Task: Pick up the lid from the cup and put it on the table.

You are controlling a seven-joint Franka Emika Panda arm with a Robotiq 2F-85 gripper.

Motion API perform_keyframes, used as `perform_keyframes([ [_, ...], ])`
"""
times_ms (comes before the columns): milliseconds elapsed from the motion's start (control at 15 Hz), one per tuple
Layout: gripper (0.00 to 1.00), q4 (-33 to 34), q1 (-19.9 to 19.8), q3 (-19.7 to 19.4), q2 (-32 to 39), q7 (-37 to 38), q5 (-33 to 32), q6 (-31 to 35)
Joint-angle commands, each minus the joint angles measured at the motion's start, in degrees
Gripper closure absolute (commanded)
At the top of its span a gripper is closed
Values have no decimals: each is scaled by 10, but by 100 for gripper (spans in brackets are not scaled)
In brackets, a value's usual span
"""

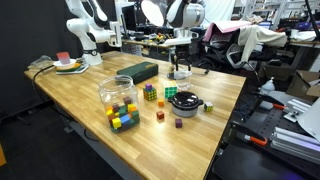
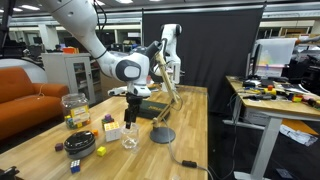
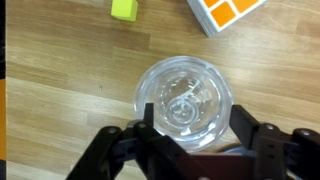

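The small pale cup point(image 2: 130, 140) stands upright on the wooden table point(image 1: 90, 90), also seen in an exterior view point(image 1: 180, 72). In the wrist view I look straight down on it. A whitish, translucent round lid point(image 3: 185, 100) with ring marks seems to cover its mouth. My gripper point(image 3: 194, 117) is open, one finger on each side of the cup. In both exterior views the gripper point(image 2: 133, 118) point(image 1: 180, 60) hangs just above the cup. I cannot tell if the fingers touch it.
A flat grey disc point(image 2: 162, 135) lies beside the cup. A dark rimmed dish point(image 1: 187, 102) and a clear jar of coloured cubes point(image 1: 118, 95) stand nearer the front. Puzzle cubes point(image 1: 150, 92), small blocks and a dark box point(image 1: 138, 71) are around.
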Motion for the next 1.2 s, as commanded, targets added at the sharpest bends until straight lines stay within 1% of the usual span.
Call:
perform_keyframes([
  [0, 53, 13, -8, 6, 8, -1, 17, 1],
  [200, 72, 16, -8, 6, 8, -2, 19, 1],
  [400, 93, 18, -10, 8, 4, -4, 21, -1],
  [600, 92, 12, -13, 10, -5, -9, 28, 3],
  [867, 92, -5, -20, 17, -42, -23, 60, 11],
  [1133, 92, -22, -19, 13, -86, -23, 76, 19],
])
